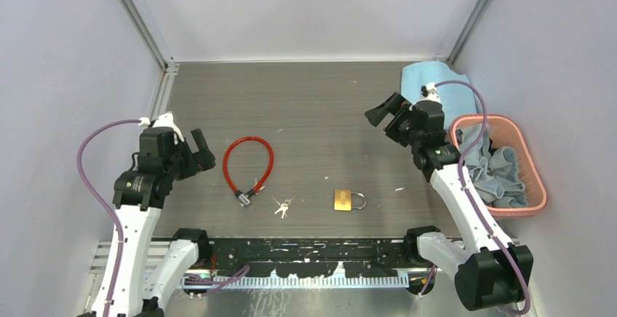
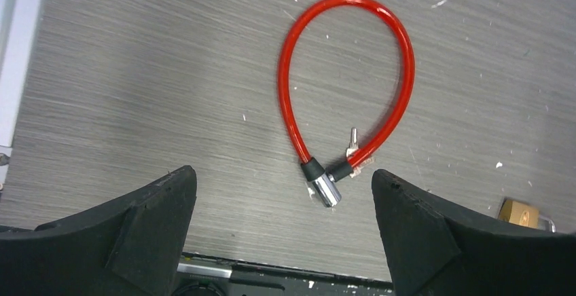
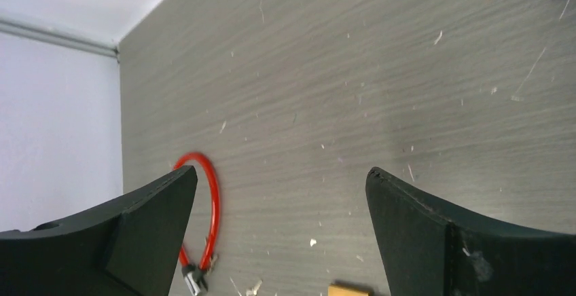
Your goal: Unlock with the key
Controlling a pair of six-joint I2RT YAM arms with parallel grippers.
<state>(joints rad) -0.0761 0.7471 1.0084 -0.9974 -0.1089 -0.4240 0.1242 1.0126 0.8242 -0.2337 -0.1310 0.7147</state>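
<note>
Both grippers hang spread wide and empty over the table: my left gripper at the left of the top view, my right gripper at the upper right. The key lies flat in the lower middle, just right of the cable lock and near the padlock, touching neither. I judge nothing is begun; I keep the jaws apart so either can drop over that thin bunch, while the other steadies the padlock, whose shackle points right
</note>
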